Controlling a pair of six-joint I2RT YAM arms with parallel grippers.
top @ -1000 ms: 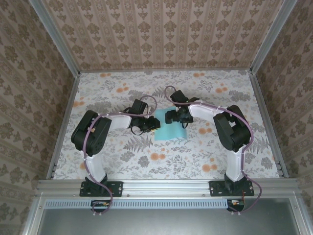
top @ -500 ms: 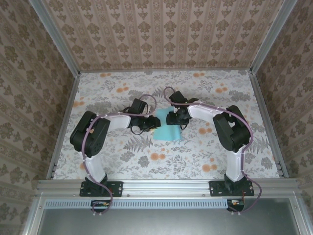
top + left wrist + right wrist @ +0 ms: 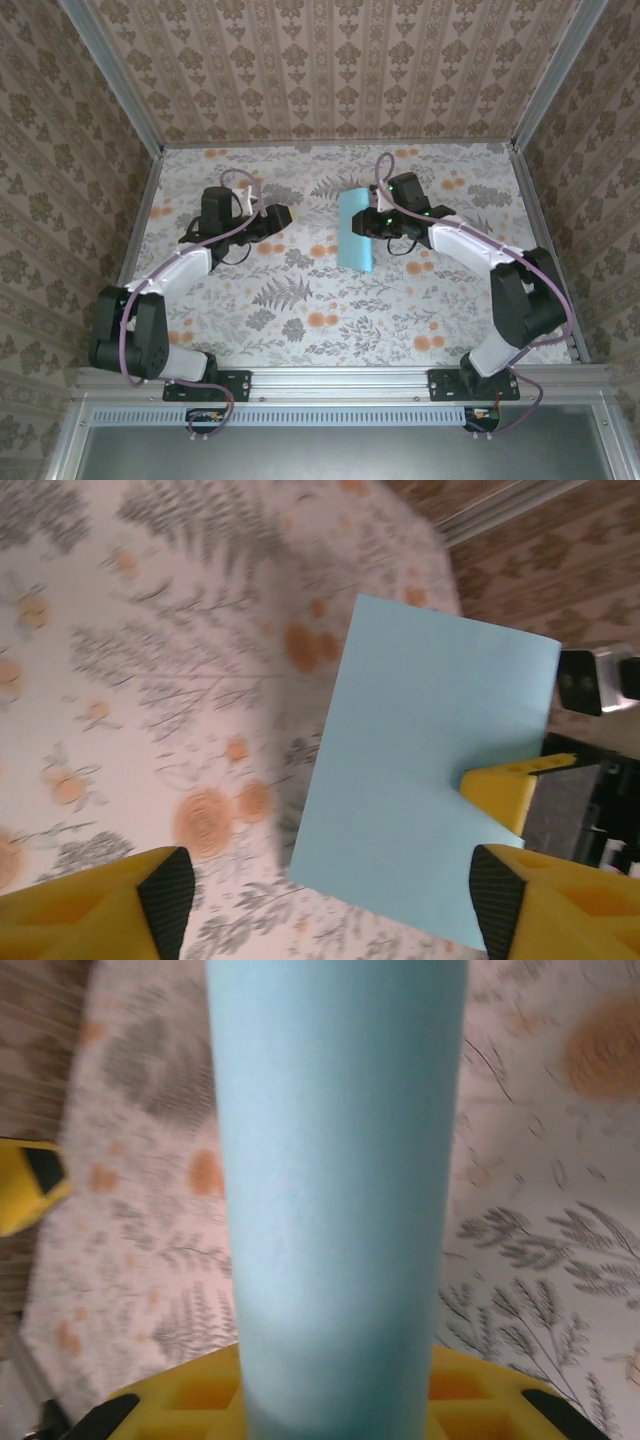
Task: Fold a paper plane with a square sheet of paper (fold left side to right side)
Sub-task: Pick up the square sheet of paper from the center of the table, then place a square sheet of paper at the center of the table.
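Just one blue sheet is pinched by right fingers; left fingers gape.

Square sheet of paper: plain light-blue, appearing as a narrow rectangle running near to far, sitting slightly right of centre, hovering just above the tabletop, its right edge being pinched by the right gripper.

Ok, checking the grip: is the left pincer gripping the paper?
No, the left pincer is open, well apart from the paper.
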